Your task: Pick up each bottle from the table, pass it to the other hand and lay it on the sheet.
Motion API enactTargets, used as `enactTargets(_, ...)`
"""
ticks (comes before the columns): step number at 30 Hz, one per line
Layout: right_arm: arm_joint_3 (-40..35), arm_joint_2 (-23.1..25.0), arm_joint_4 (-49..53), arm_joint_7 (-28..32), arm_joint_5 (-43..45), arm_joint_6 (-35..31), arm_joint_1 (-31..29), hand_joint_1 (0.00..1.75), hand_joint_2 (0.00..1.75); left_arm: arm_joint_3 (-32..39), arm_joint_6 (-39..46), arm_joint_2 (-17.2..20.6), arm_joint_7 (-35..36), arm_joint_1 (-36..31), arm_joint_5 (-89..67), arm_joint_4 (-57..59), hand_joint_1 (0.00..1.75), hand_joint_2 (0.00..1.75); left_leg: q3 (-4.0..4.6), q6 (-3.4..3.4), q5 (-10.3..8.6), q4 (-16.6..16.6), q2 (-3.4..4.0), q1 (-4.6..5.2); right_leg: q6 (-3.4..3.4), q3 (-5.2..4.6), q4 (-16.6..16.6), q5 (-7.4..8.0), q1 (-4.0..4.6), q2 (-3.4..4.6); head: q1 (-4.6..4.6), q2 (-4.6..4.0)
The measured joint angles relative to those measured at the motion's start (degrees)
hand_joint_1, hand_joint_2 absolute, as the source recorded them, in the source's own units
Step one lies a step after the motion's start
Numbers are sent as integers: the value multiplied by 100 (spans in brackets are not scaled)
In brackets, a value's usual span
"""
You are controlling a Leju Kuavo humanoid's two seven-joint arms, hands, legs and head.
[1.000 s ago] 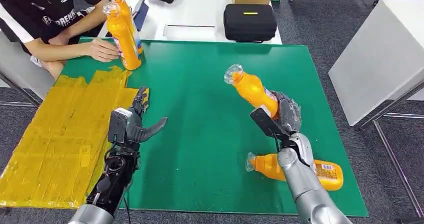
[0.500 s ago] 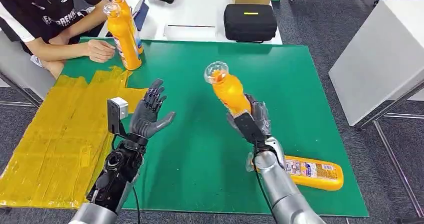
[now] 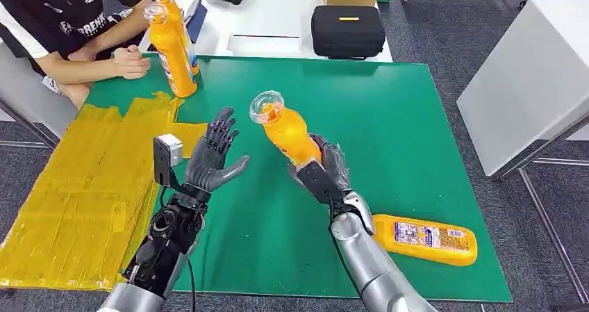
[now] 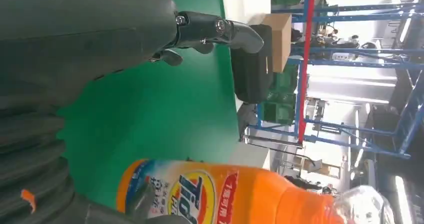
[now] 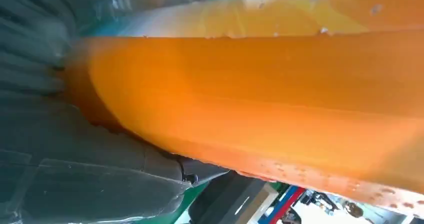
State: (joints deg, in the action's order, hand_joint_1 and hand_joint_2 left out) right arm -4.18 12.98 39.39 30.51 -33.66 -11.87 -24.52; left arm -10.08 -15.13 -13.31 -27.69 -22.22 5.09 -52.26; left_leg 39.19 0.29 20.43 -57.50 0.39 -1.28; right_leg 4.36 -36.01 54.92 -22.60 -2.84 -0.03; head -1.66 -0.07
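Mid-desk, above green mat | right robot hand (image 3: 325,167) grips orange bottle (image 3: 286,131) low, cap tilted to 11 o'clock for handover | left robot hand (image 3: 212,158) spread, empty, prob. waiting at 9 o'clock | yellow sheet (image 3: 76,180) further at 9.

The bottle (image 3: 290,137) my right hand (image 3: 324,170) is gripping is looking like glossy orange plastic with a clear shiny cap. My left hand (image 3: 212,160) is showing matt dark-grey plastic. The green table (image 3: 389,110) is looking smooth and matt, the yellow sheet (image 3: 83,187) crinkled and slightly shiny.
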Motion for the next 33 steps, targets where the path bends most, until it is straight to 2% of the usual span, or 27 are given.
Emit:
enactTargets(12,-122,39,-171,0,2,11,-92,175,175,-79,2,0,-7,3,24,-35,0,175,0,0,0,0,0,0,1,0,0,1,0,0,0,0)
enactTargets(33,-310,247,-1215,-260,218,-11,-931,175,175,-621,57,-61,-83,68,168,-127,0,175,0,0,-1,0,1,0,1,-1,0,1,0,0,0,0)
